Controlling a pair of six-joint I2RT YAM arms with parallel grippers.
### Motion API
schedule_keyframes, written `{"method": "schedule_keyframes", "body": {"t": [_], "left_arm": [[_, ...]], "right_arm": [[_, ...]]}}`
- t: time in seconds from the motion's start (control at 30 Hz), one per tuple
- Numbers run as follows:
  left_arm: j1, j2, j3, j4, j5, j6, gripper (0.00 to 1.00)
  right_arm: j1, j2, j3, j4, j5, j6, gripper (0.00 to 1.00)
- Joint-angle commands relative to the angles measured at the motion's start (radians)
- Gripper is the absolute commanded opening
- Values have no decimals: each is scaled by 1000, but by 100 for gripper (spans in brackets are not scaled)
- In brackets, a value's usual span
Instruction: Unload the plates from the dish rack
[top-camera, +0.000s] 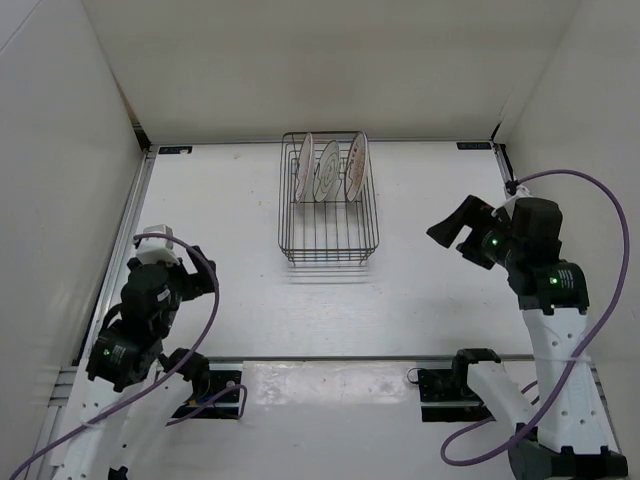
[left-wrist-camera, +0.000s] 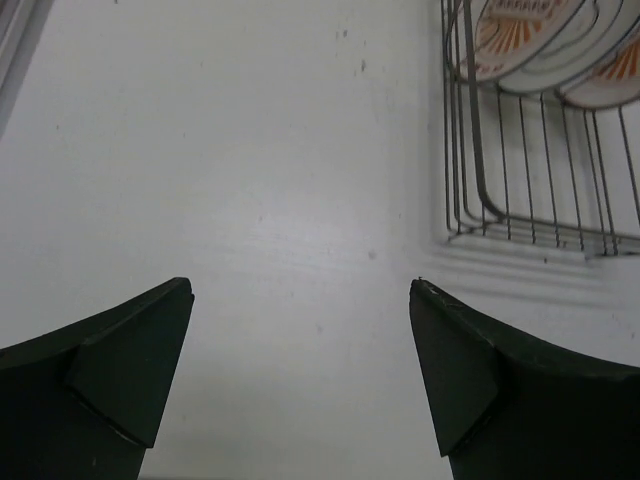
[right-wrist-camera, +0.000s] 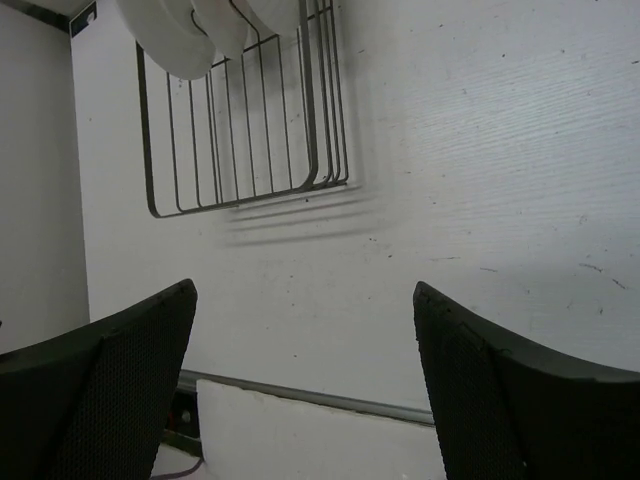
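Note:
The dark wire dish rack (top-camera: 330, 258) stands at the far middle of the white table. Three plates stand on edge side by side in its far end: left (top-camera: 305, 167), middle (top-camera: 327, 170), right (top-camera: 356, 165). My left gripper (top-camera: 185, 272) is open and empty, raised at the near left, well away from the rack. In the left wrist view its open fingers (left-wrist-camera: 300, 290) frame bare table, with the rack (left-wrist-camera: 470, 150) and an orange-patterned plate (left-wrist-camera: 510, 40) at the upper right. My right gripper (top-camera: 450, 238) is open and empty to the right of the rack. The right wrist view shows its open fingers (right-wrist-camera: 305, 290), the rack (right-wrist-camera: 312, 130) and white plates (right-wrist-camera: 180, 35) at the upper left.
White walls close in the table on the left, right and far sides. A metal rail (top-camera: 400, 358) runs along the near edge by the arm bases. Purple cables (top-camera: 600, 200) loop off both arms.

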Motion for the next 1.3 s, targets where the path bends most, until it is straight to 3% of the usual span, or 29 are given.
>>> {"method": "schedule_keyframes", "body": {"t": [0.0,0.03,0.1,0.13,0.2,0.23,0.3,0.43,0.53,0.6,0.77,0.9,1.0,1.27], "left_arm": [[-3,52,145,-386,87,-32,100],[-5,65,170,-438,78,-32,100],[-5,68,213,-514,41,-56,100],[-8,59,214,-527,3,-85,100],[-6,27,193,-573,-79,-142,100],[-6,-1,182,-567,-94,-156,100],[-6,-41,126,-520,-51,-115,100],[-5,-64,41,-498,78,-49,100],[-9,-6,53,-562,55,-121,100],[-6,14,53,-563,76,-130,100],[-3,77,14,-495,78,-98,100],[86,135,12,-504,130,-122,100],[107,163,9,-506,155,-121,100],[107,175,18,-512,190,-116,100]], "right_arm": [[-3,57,71,-29,24,-14,90],[-3,60,80,-32,163,54,90],[-5,79,143,-133,279,131,90],[-1,79,154,-141,323,95,90],[-1,67,119,-4,257,31,90],[-4,60,99,120,118,26,90],[2,146,111,219,41,59,90],[29,410,363,127,0,53,90],[90,490,405,195,61,14,90],[115,558,430,218,123,-11,90],[262,870,866,45,285,-132,89],[362,994,962,47,559,-226,77],[402,1097,1007,90,665,-286,72],[496,1229,1051,187,883,-401,72]]}}
